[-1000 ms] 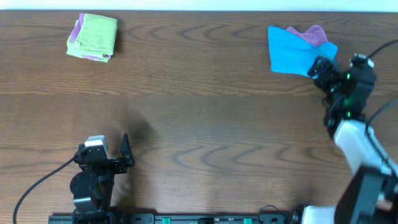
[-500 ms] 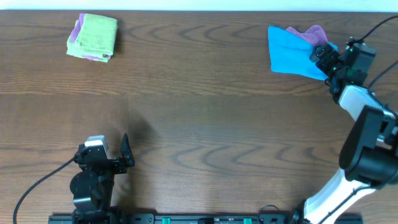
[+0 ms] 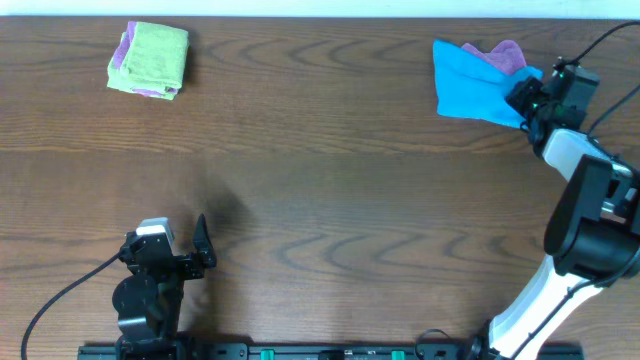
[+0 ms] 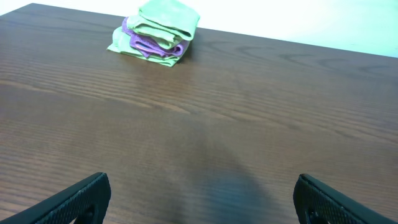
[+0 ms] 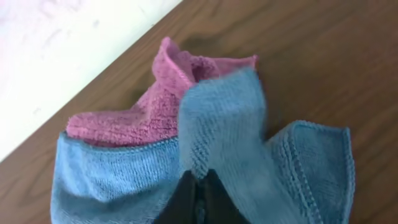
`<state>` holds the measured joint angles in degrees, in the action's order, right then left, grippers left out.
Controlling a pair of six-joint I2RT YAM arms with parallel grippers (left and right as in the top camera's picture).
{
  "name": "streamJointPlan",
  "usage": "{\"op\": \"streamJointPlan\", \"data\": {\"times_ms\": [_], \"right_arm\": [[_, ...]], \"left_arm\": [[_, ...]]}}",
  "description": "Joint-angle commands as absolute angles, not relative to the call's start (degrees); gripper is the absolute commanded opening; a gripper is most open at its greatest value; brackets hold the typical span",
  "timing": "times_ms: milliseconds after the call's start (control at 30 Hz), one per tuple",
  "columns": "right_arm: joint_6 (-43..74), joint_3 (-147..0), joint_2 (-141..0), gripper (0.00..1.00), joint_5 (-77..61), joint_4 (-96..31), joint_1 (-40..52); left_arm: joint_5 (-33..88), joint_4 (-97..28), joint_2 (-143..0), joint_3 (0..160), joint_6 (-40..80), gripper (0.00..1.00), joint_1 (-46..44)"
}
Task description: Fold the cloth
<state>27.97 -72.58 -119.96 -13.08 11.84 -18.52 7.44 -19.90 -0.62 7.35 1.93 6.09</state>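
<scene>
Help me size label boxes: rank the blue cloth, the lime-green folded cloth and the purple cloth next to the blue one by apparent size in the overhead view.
1 and 2, too alike to rank: the blue cloth and the lime-green folded cloth.
3: the purple cloth, partly under the blue.

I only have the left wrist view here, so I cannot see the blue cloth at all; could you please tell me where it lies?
Observer: The cloth lies near the far right corner of the table.
Operator: Thank you. Is the right gripper on it?
Observer: Yes, the right gripper is shut, pinching the cloth at its right-hand edge.
Operator: Is anything lying under it?
Observer: A purple cloth sits partly beneath its far edge.
</scene>
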Motion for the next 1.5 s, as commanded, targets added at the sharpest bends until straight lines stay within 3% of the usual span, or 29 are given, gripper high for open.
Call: {"op": "streamJointPlan", "data": {"times_ms": [0,367,867,1167,1467], "right_arm": [[27.83,-74.67,-120.92,0.01,-13.87,12.1,-19.46],[27.81,-88.23,-119.31,0.01,-39.29,12.8,-16.38],[34.48,-105.23,-116.92,0.01,-71.37,12.86,-0.93],[34.7,-105.43,-114.43,0.01,-71.64,12.19,-3.09],[30.57,-105.43,-114.43,0.01,-63.81,0.16,-15.18]], "left_arm": [[7.05,-20.27,-0.25,6.11,2.59,0.95,5.82],[7.05,-20.27,-0.25,6.11,2.59,0.95,5.82],[7.05,-20.27,-0.25,6.11,2.59,0.95,5.82],[7.05,-20.27,-0.25,6.11,2.57,0.95,5.82],[7.05,-20.27,-0.25,6.11,2.57,0.95,5.82]]}}
